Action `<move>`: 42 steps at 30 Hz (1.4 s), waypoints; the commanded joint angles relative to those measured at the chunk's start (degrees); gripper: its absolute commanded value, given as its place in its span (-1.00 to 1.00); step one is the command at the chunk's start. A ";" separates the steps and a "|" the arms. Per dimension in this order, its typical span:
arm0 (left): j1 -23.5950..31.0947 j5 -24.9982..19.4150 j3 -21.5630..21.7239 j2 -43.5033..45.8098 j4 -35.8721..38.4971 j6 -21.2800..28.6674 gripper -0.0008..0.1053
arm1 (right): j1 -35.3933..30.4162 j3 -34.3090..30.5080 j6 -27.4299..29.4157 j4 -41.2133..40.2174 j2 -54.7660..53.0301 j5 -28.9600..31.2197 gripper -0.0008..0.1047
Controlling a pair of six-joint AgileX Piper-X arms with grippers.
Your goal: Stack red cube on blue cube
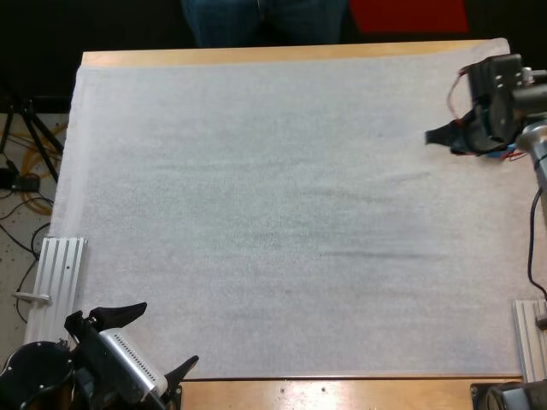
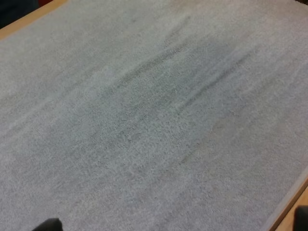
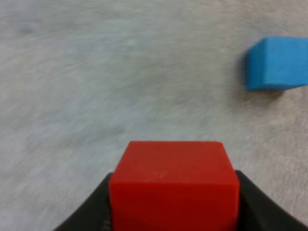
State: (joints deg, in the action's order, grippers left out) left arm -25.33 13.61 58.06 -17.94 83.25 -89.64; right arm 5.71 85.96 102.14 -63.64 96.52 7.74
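My right gripper [image 3: 174, 204] is shut on the red cube [image 3: 173, 180], its black fingers pressing on the cube from both sides. The blue cube [image 3: 278, 62] lies on the white mat [image 3: 120, 72], apart from the red cube and farther out from the gripper. In the high view my right gripper [image 1: 450, 135] hangs over the mat's far right part, and the arm hides the cubes there. My left gripper [image 1: 158, 342] rests at the mat's near left corner, open with nothing between its fingers. The left wrist view looks across bare mat [image 2: 154, 110] between the two fingertips [image 2: 48, 224].
A person's legs [image 1: 265, 21] stand beyond the table's far edge. Metal rails lie at the mat's near left [image 1: 55, 273] and near right [image 1: 530, 337]. The wooden table edge [image 1: 342, 393] runs along the front.
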 commanded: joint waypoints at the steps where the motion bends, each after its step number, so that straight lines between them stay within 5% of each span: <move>1: -0.16 0.36 0.22 -0.14 -0.89 -0.38 0.65 | -1.89 0.95 0.48 0.58 0.65 -1.51 -0.80; 17: -0.16 0.36 0.22 -0.14 -0.89 -0.46 0.65 | -12.21 12.04 0.49 2.94 15.58 -3.79 -0.80; 42: -0.16 0.24 0.26 -6.13 -4.01 -0.52 0.65 | -14.17 12.73 0.49 4.66 21.28 -6.59 -0.80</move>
State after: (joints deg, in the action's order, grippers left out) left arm -25.33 13.61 58.06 -24.11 80.00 -89.64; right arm -8.34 98.35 102.14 -58.84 118.17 1.59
